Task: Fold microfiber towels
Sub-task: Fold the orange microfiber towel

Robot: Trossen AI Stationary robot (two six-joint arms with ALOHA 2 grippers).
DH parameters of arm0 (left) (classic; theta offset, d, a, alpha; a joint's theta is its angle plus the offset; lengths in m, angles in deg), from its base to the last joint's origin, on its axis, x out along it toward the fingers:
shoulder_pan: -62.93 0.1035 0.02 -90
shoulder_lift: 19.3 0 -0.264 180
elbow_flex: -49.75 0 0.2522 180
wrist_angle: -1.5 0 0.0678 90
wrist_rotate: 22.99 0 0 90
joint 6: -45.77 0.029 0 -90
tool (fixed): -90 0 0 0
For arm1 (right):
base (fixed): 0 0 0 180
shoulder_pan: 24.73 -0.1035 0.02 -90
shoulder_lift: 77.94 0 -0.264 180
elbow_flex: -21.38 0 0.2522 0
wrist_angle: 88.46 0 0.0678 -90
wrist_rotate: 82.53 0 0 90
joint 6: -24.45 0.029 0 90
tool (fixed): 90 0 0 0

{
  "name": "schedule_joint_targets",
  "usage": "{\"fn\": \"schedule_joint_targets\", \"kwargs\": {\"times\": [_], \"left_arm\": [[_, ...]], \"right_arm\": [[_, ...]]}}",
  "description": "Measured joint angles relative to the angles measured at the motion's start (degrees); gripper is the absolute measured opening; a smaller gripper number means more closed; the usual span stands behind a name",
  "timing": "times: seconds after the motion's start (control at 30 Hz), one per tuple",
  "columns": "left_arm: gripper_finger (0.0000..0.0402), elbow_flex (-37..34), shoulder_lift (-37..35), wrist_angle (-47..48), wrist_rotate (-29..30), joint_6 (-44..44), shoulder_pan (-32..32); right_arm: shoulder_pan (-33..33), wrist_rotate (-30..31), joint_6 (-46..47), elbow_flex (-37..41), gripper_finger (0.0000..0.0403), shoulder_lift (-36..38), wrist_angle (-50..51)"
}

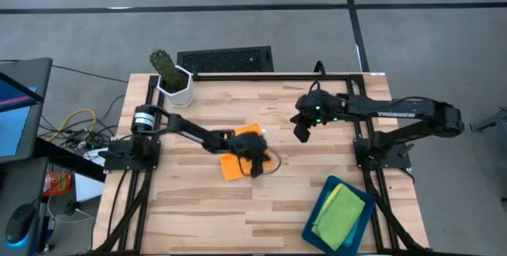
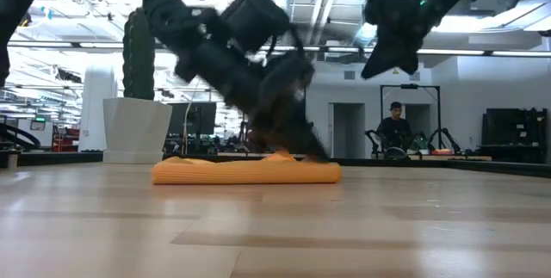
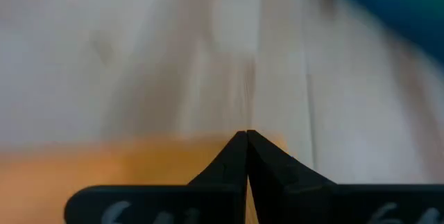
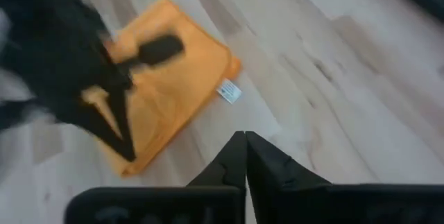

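Left gripper: I see its fingers together, tips pressing down on the orange towel.
Right gripper: fingers together, raised, well apart from that towel.
Green towel: in the tray.

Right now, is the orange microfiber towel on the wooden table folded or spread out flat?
Folded. The orange microfiber towel lies as a thick, layered bundle, seen edge-on in the low view, with the shut left gripper pressing on it.

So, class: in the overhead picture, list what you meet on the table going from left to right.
Cactus in a white pot → orange towel with the left tool shut and pressed on its right part → right tool, shut, above bare wood → teal tray holding the green towel.
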Motion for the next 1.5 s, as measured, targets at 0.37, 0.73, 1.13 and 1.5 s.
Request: {"fn": "schedule_joint_targets", "kwargs": {"times": [0.37, 0.73, 1.13, 1.5], "left_arm": [[0.0, 0.94, -27.94, 34.09, 12.46, 0.0, 2.71], [0.0082, -24.93, -48.55, 25.68, 20.74, -21.93, 5.94], [0.0183, -36.08, -40.69, 12.61, 20.03, -29.85, 8.23], [0.0173, -35.16, -28.75, 9.44, 19.24, -32.74, 7.79]], "right_arm": [[-1.33, 1.47, 2.97, -4.19, 0.0139, -20.18, -19.98], [-0.95, 0.86, 3.12, -15.97, 0.0239, -40.65, -17.94], [0.24, 2.98, 3.32, -16.14, 0.0235, -46.94, -22.66], [0.15, 4.66, 4.33, -16.37, 0.0205, -48.11, -22.67]]}}
